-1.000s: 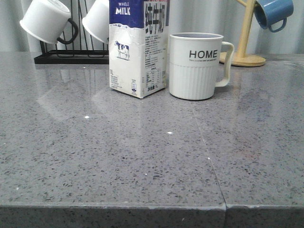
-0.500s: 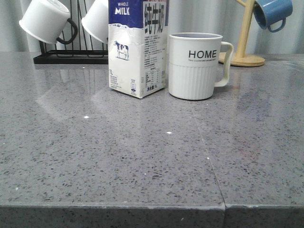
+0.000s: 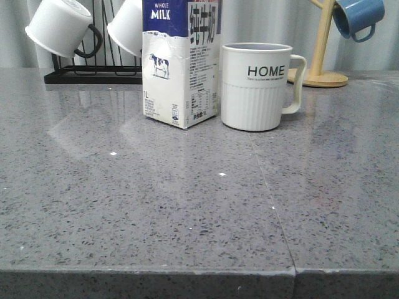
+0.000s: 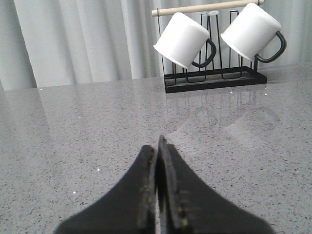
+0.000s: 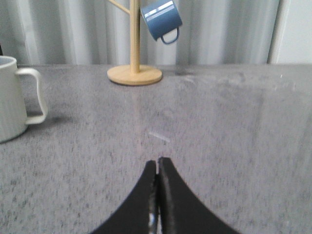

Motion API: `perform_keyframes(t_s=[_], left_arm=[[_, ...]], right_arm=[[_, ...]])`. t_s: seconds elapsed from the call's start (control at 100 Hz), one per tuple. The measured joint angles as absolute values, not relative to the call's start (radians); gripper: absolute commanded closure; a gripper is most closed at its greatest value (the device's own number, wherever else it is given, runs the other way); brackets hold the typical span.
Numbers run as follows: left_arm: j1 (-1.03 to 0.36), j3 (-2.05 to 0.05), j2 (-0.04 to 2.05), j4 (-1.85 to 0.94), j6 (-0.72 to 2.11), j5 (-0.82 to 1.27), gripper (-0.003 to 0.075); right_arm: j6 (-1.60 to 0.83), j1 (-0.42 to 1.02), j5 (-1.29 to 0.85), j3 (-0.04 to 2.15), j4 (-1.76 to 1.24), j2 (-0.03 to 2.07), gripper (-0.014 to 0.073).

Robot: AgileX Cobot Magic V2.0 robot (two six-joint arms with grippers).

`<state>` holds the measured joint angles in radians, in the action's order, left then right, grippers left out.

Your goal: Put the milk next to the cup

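Note:
The milk carton [image 3: 181, 62], white with a dark blue "WHOLE MILK" band and a small cow picture, stands upright on the grey counter in the front view. The white "HOME" cup [image 3: 257, 87] stands just right of it, a small gap between them, handle to the right. The cup's side and handle also show in the right wrist view [image 5: 14, 97]. My left gripper [image 4: 157, 146] is shut and empty, low over bare counter. My right gripper [image 5: 157, 163] is shut and empty, to the right of the cup. Neither gripper shows in the front view.
A black rack [image 3: 93, 75] with white black-handled mugs [image 3: 59, 28] stands at the back left; it also shows in the left wrist view [image 4: 214, 80]. A wooden mug tree [image 3: 321, 62] with a blue mug [image 3: 358, 17] stands at the back right. The counter's front edge [image 3: 199, 271] is near.
The picture has shifted very slightly since a second ago. The milk and the cup stand as before.

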<state>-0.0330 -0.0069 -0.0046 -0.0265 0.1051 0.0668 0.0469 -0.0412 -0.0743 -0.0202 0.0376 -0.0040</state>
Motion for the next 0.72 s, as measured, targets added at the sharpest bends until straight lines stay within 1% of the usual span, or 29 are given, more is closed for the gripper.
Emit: perform_keyframes(t_s=[0.24, 0.72], left_arm=[[-0.033, -0.007, -0.005, -0.027, 0.105, 0.066, 0.0741], [-0.033, -0.007, -0.005, -0.027, 0.105, 0.066, 0.0741]], right_arm=[[0.077, -0.041, -0.121, -0.026, 0.044, -0.008, 0.0659], [0.081, -0.041, -0.12, -0.026, 0.046, -0.008, 0.0659]])
